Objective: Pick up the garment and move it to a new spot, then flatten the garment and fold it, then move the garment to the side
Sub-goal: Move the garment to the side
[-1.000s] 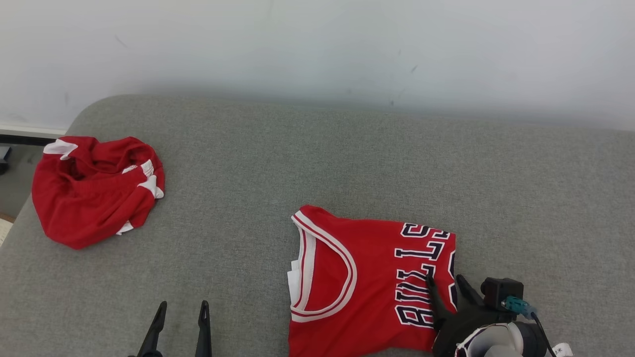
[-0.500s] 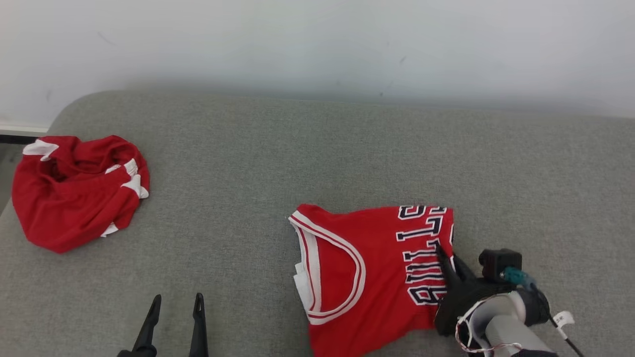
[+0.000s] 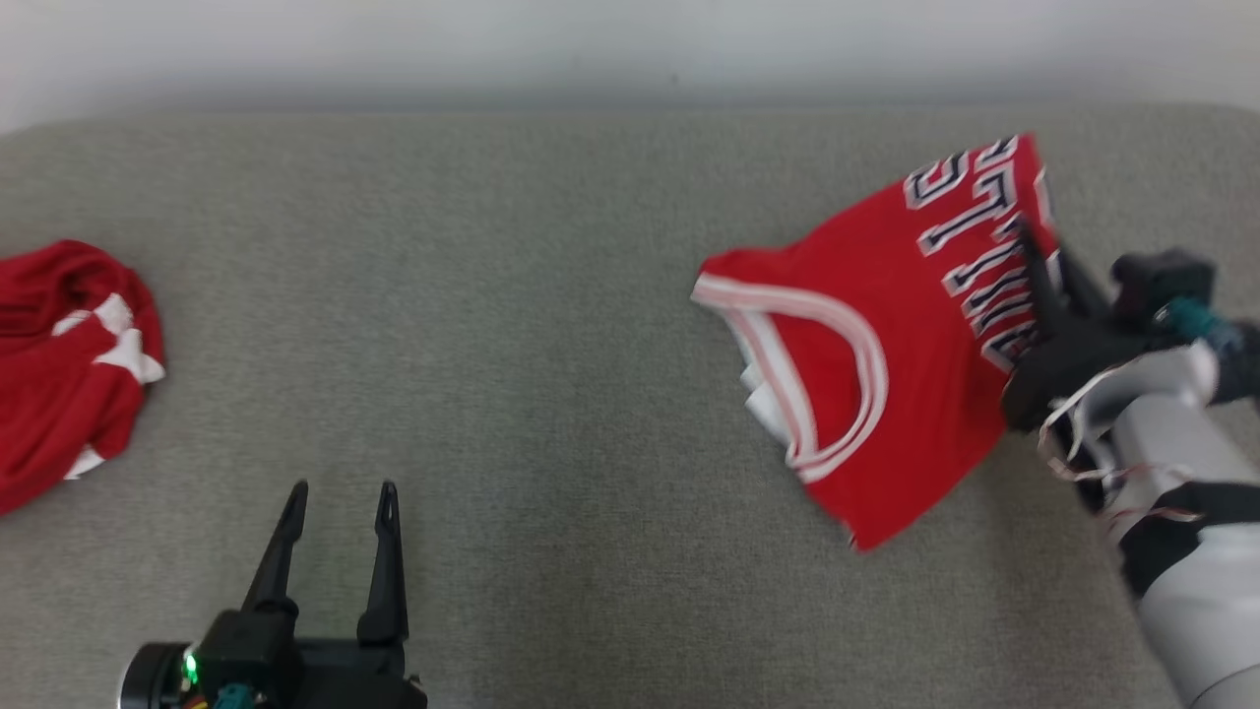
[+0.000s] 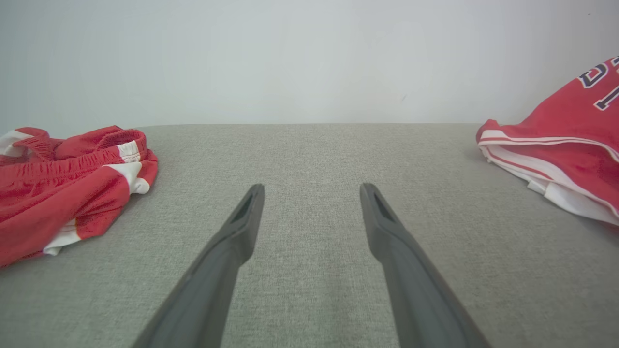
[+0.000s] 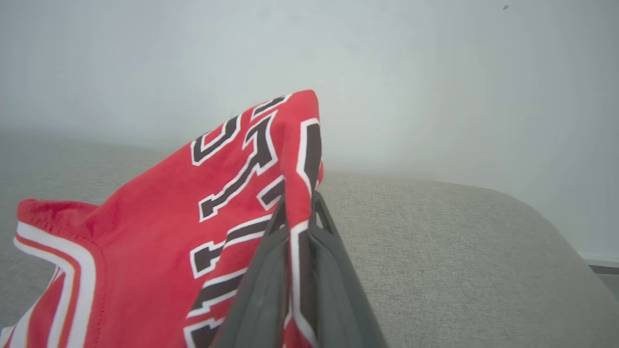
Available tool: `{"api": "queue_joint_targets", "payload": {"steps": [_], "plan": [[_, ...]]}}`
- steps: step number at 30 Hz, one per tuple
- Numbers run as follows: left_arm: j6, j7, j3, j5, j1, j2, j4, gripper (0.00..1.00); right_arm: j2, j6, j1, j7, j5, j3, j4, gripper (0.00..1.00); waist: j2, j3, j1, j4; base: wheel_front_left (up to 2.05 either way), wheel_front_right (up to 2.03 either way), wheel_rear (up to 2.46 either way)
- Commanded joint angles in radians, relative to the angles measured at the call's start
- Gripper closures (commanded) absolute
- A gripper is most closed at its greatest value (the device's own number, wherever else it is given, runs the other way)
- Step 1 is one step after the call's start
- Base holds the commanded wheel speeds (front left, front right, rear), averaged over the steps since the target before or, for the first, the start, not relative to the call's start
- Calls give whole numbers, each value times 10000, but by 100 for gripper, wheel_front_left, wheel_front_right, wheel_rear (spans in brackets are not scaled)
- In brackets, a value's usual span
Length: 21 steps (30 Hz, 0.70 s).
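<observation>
left claw [image 3: 343, 487]: spread wide, low | right claw [image 5: 300, 200]: pinched together, seemingly aloft

Head overhead, wrists low; jersey [image 3: 886, 325] shared

Right gripper [image 3: 1045, 258] closed on jersey [image 3: 886, 335] edge, jersey lifted, carried right

Light: bright, even, diffuse over the grey woven fabric cushion [image 3: 551, 325]
Shadows: faint, on the cushion below the folded red lettered jersey [image 3: 886, 345]
Blur: head view smeared; left wrist view crisp
Focus: right wrist view hazy above the cushion
</observation>
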Motion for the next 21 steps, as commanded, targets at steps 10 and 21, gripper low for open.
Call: {"api": "queue_joint_targets", "payload": {"steps": [10,21], "plan": [[-239,-25,190,598,-827,136,-670,0,-1505,-17,-1585,-11,-154,149,347,100,-1,1768,-1,-752,0,0,0],[-335,-25,188,822,-1203,341,-1377,0,-2879,-17,-3088,-13,-336,309,1215,100,-1,2536,-1,-880,0,0,0]]}}
